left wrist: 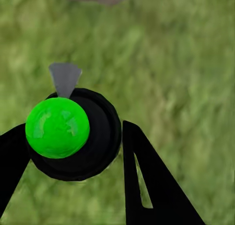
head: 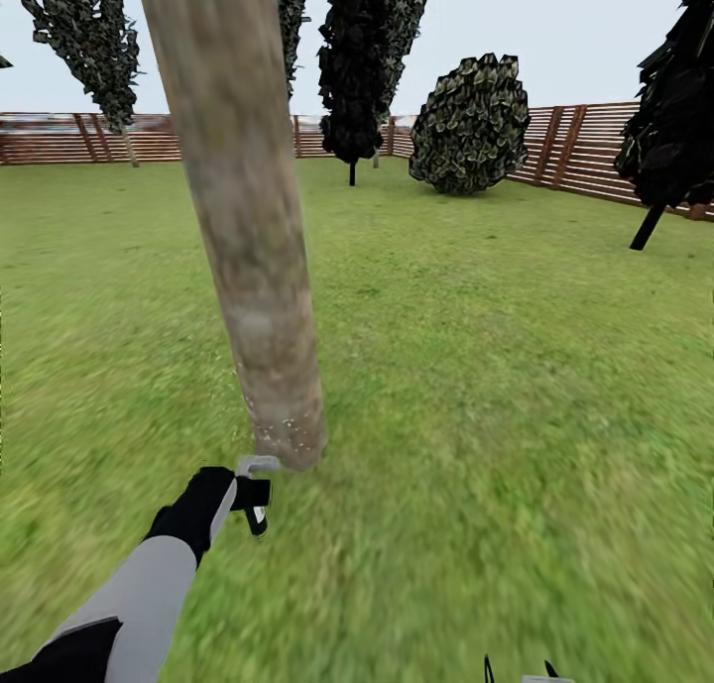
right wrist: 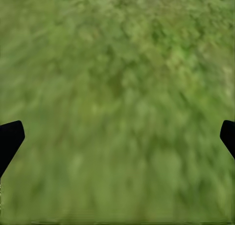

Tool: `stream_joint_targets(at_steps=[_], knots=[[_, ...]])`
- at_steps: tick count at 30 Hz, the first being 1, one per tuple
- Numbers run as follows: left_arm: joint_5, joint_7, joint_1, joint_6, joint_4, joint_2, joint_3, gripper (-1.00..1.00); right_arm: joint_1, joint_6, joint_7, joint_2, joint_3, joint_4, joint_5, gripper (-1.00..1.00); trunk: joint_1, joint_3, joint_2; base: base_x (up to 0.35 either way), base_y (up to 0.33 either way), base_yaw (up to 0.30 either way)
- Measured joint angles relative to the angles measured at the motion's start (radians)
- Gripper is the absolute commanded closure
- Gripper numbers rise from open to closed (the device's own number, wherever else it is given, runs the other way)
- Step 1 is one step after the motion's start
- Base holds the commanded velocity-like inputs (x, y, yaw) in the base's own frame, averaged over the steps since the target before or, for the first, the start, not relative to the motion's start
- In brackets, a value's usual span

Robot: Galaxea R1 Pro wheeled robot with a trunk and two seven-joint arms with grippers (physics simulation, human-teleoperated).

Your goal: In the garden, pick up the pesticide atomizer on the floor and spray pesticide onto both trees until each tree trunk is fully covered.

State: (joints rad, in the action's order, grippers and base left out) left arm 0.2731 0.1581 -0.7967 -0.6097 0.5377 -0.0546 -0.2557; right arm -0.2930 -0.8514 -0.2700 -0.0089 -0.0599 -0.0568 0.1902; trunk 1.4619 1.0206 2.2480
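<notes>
A thick, mottled grey-beige tree trunk leans across the head view, rooted in the grass. Fine whitish pesticide specks dot its lowest part. My left gripper is shut on the pesticide atomizer, a small black bottle with a grey head that points at the trunk's base from just in front of it. In the left wrist view the atomizer sits between my black fingers, with a bright green ball on it. My right gripper hangs open over bare grass, and its tips peek in at the head view's lower edge.
A brown slat fence rings the lawn. A round dark bush and tall dark trees stand at the back. Another tree with a thin pale trunk is far left. A dark leaning tree is at right.
</notes>
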Motion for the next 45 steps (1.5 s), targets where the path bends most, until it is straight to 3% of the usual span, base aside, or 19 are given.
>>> stream_joint_targets(at_steps=[3, 8, 12, 16, 17, 23, 31, 41, 45], knots=[[-0.003, 0.000, -0.013, -0.011, 0.042, -0.013, 0.000, 1.00, 0.000, 0.000, 0.000, 0.000, 0.000, 0.000, -0.001, -1.00, 0.000, 0.000, 0.000, -0.025, 0.000, 0.000], [-0.005, -0.001, -0.092, -0.127, 0.045, -0.049, 0.000, 1.00, 0.000, 0.000, 0.000, 0.000, 0.000, 0.000, -0.002, -1.00, 0.000, 0.000, 0.000, -0.002, 0.000, 0.000], [0.009, -0.001, -0.090, -0.137, 0.063, -0.034, 0.002, 1.00, 0.000, 0.001, 0.000, 0.000, 0.000, 0.000, -0.001, -1.00, 0.000, 0.000, 0.000, 0.000, 0.000, 0.000], [0.008, 0.000, -0.085, -0.172, 0.125, 0.020, 0.004, 1.00, 0.000, 0.001, 0.000, 0.000, 0.000, 0.000, -0.001, -1.00, 0.000, 0.000, 0.000, 0.000, 0.000, 0.000], [0.008, 0.001, -0.084, -0.209, 0.140, 0.031, 0.006, 1.00, 0.000, 0.002, 0.000, 0.000, 0.000, 0.000, -0.001, -1.00, 0.000, 0.000, 0.000, 0.000, -0.061, 0.000], [-0.001, 0.001, -0.085, -0.234, 0.146, 0.026, 0.085, 1.00, 0.000, 0.001, 0.000, 0.000, 0.000, 0.000, -0.001, -1.00, 0.000, 0.000, 0.000, -0.016, -0.232, 0.000], [-0.008, 0.008, -0.085, -0.234, 0.148, 0.035, 0.078, 1.00, 0.000, 0.002, 0.000, 0.000, 0.000, 0.000, -0.001, -1.00, 0.000, 0.000, 0.000, -0.068, -0.245, 0.000], [-0.011, 0.009, -0.089, -0.252, 0.211, 0.023, 0.078, 1.00, 0.000, 0.002, 0.000, 0.001, 0.000, 0.000, -0.001, -1.00, 0.000, 0.000, 0.000, 0.132, -0.094, 0.010], [-0.010, 0.010, -0.086, -0.339, 0.323, 0.022, 0.079, 1.00, 0.000, 0.002, 0.000, 0.003, 0.000, 0.000, -0.001, -1.00, 0.000, 0.000, 0.000, 0.001, -0.001, 0.232]])
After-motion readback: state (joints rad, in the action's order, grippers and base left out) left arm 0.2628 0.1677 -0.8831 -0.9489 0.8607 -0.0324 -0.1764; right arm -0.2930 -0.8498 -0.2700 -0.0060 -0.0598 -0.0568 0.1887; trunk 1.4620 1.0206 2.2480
